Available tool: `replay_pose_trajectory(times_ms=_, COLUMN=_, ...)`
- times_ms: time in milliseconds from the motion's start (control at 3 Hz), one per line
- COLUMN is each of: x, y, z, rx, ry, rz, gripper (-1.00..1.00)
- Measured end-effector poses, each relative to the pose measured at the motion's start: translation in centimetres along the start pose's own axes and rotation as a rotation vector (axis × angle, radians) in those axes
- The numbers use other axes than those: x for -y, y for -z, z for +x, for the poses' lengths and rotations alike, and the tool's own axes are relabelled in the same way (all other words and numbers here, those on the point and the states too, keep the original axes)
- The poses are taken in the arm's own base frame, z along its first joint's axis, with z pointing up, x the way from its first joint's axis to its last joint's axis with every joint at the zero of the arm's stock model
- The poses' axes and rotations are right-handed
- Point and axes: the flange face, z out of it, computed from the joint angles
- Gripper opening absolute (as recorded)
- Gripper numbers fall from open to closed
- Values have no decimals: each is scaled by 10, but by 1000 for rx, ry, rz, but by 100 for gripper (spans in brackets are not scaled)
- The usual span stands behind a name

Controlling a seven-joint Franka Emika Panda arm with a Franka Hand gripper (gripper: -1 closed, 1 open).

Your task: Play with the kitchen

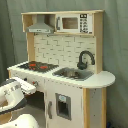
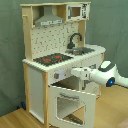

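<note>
Nearest in the second exterior view we see the oven door [image 2: 70,107], swung out sideways and open at the foot of the kitchen [image 2: 52,70]; in the first exterior view a windowed lower door [image 1: 63,106] faces us, and we cannot tell there whether it is open. The kitchen itself stands on a wooden floor [image 2: 12,120] before a grey-green backdrop.

Just above the open door, our arm [image 2: 107,74] reaches in from the second exterior view's right, its long axis roughly level and pointing toward the kitchen's front. The end effector [image 2: 76,73] sits at the front panel just under the worktop [image 2: 37,64], near the knobs [image 2: 56,75]. In the first exterior view it [image 1: 31,88] comes in from the first exterior view's left at the same height. We cannot tell how far it is open or whether it holds anything.

The relation that matters, as we judge it: the knob panel lies straight ahead of the end effector, touching or just short of it.

Farther back lie the black-red hob [image 1: 36,65], the sink [image 1: 73,73] with its black faucet [image 1: 85,59], then the grey hood [image 1: 41,26] and microwave [image 1: 74,23].
</note>
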Motion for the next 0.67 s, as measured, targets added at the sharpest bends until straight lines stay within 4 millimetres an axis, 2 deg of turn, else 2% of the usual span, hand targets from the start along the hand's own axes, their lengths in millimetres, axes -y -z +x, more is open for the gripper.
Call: replay_pose_trajectory(times_ms=667, x=-63, y=62, z=-3, rx=-15, ry=-66, rz=-132, gripper=100)
